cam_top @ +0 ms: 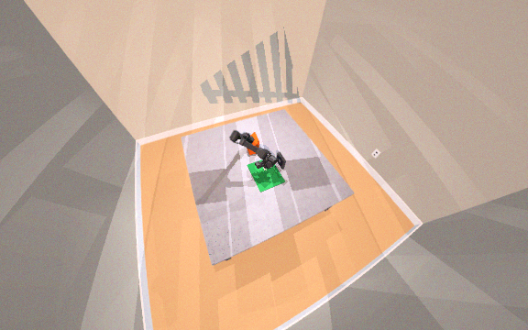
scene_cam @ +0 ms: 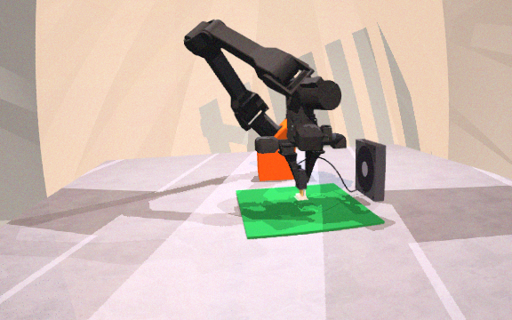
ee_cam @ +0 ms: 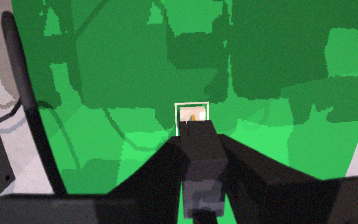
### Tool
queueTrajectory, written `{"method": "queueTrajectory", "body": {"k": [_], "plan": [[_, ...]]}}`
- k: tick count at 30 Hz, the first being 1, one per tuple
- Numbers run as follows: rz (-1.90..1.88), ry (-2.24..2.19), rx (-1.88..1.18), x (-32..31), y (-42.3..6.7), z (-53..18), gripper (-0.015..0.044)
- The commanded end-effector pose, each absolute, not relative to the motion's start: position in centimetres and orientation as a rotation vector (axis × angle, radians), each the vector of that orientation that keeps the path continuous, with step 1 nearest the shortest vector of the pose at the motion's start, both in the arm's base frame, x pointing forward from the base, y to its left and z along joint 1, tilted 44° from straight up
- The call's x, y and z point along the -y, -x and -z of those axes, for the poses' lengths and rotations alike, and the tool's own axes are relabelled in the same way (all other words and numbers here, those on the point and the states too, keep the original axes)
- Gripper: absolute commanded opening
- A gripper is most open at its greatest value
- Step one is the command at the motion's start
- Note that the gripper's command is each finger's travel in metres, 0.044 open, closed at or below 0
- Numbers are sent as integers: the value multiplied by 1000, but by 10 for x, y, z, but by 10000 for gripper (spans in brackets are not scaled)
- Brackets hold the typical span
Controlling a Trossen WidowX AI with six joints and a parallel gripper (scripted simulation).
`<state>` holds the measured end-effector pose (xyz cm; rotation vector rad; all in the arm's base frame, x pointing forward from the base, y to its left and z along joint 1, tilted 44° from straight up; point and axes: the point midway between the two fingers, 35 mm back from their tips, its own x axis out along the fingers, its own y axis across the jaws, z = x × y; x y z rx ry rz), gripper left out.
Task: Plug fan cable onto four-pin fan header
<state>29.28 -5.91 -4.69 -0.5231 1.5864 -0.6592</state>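
The green board (cam_top: 270, 183) (scene_cam: 327, 218) (ee_cam: 130, 75) lies flat on the table. Its small cream four-pin header (scene_cam: 300, 196) (ee_cam: 192, 113) stands a little behind the board's middle. My gripper (scene_cam: 301, 181) (ee_cam: 197, 143) (cam_top: 266, 166) points straight down and is shut on the dark plug (ee_cam: 200, 145). The plug's lower end sits right at the header and covers most of it in the wrist view. The black cable (scene_cam: 333, 171) (ee_cam: 25, 95) runs from the plug to the black fan (scene_cam: 370, 169) (cam_top: 281, 160), which stands upright to the right of the board.
An orange block (scene_cam: 271, 166) (cam_top: 254, 139) stands behind the board by the arm's base. The table (cam_top: 246, 215) (scene_cam: 194, 267) is grey and white and stands on an orange floor.
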Motion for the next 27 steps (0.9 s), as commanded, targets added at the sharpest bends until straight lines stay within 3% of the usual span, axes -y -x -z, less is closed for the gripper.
{"method": "queueTrajectory", "body": {"k": [1, 27], "plan": [[657, 530, -1586, 60, -293, 48, 0], [657, 531, -1586, 69, -291, 57, 0]]}}
